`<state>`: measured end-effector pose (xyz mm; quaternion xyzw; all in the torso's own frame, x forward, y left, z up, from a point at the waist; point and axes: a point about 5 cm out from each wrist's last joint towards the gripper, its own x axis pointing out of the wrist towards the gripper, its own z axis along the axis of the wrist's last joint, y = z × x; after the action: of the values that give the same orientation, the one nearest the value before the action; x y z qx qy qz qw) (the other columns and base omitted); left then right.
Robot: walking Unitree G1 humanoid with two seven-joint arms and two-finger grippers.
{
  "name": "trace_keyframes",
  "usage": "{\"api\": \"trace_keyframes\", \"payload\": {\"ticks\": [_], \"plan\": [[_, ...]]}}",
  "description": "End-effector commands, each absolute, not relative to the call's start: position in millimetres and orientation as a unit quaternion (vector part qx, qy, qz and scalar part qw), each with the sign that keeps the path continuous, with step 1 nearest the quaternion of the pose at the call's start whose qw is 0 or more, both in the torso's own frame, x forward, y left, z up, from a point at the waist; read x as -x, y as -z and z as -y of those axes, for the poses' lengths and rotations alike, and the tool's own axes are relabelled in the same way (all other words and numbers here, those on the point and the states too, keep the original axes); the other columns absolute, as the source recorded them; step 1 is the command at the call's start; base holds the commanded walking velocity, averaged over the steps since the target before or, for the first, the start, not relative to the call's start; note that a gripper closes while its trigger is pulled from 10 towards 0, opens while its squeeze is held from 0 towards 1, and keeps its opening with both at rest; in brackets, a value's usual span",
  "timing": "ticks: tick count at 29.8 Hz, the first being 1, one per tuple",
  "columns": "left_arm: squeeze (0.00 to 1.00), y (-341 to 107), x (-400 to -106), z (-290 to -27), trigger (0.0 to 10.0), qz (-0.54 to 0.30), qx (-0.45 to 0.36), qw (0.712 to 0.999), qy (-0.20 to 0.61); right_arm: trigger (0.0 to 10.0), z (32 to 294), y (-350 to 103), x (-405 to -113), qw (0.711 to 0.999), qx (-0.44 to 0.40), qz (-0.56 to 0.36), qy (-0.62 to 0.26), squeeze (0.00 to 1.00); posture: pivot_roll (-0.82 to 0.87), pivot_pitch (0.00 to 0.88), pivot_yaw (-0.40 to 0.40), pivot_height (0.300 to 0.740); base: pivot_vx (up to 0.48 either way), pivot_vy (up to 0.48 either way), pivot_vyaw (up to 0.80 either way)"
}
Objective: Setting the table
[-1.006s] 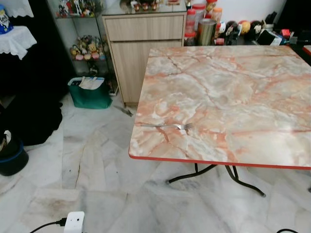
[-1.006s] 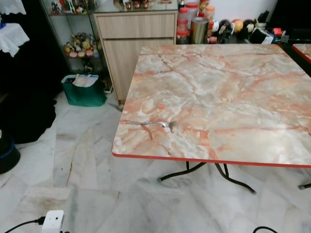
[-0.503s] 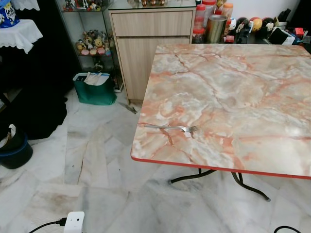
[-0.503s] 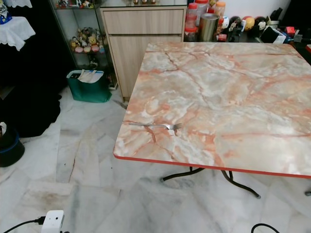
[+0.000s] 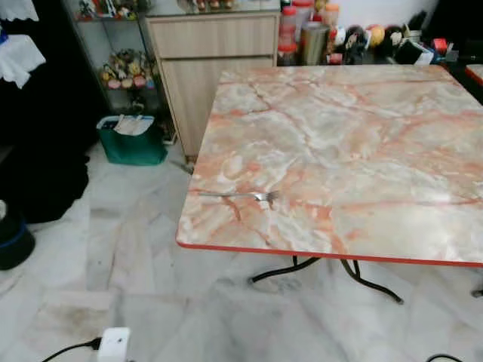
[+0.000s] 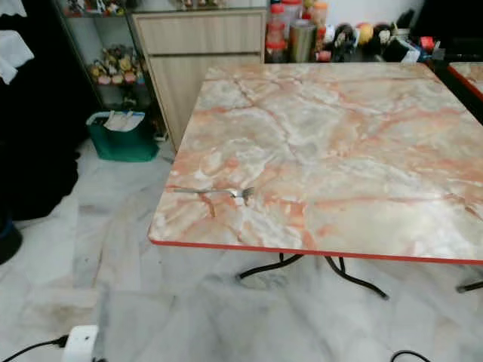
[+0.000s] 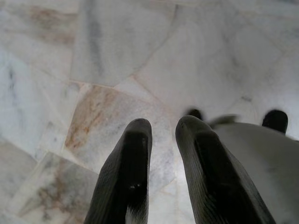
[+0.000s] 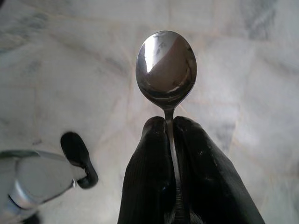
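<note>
Nothing on the table (image 5: 362, 136) is being shifted since earlier. Spoon (image 8: 166, 70) is being clamped in right gripper (image 8: 169, 123) over floor; fork (image 5: 234, 196) is lying near the table's front-left edge. Left gripper (image 7: 161, 126) is being held slightly apart.

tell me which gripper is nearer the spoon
Right. The right gripper has its fingers clamped on the spoon handle; the left gripper holds nothing, hanging over the marble floor.
</note>
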<state>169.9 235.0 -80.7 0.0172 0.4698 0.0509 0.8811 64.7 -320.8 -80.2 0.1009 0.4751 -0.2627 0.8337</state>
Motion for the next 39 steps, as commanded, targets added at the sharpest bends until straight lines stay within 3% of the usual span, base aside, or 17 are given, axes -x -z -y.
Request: {"api": "trace_keyframes", "payload": {"ticks": [1, 22, 24, 27, 39], "plan": [[0.00, 82.3, -161.7, -243.9, 10.0, -0.484, -0.027, 0.873, -0.060, 10.0, 318.4, 80.8, -67.8, 0.835, -0.102, -0.474, 0.259, 0.00, 0.05, 0.078, 0.036, 0.740, 0.000, -0.281, 0.00], [0.00, 82.4, -162.2, -242.7, 10.0, -0.485, -0.028, 0.873, -0.056, 10.0, 317.5, 81.1, -68.5, 0.837, -0.092, -0.481, 0.245, 0.00, 0.04, 0.058, 0.039, 0.740, 0.000, -0.282, 0.00], [0.00, 82.6, -162.0, -242.3, 10.0, -0.484, -0.028, 0.873, -0.054, 10.0, 319.3, 78.6, -73.7, 0.842, -0.002, -0.517, 0.157, 0.00, 0.04, 0.052, 0.036, 0.740, 0.000, -0.281, 0.00], [0.00, 82.7, -161.9, -242.0, 10.0, -0.485, -0.029, 0.873, -0.054, 10.0, 320.1, 77.0, -77.6, 0.835, 0.070, -0.538, 0.092, 0.00, 0.03, 0.050, 0.036, 0.740, 0.000, -0.279, 0.00], [0.00, 82.8, -162.2, -240.8, 10.0, -0.485, -0.032, 0.872, -0.046, 10.0, 321.3, 77.3, -75.5, 0.832, 0.064, -0.542, 0.101, 0.00, 0.03, 0.061, 0.035, 0.740, 0.000, -0.281, 0.00]]}}
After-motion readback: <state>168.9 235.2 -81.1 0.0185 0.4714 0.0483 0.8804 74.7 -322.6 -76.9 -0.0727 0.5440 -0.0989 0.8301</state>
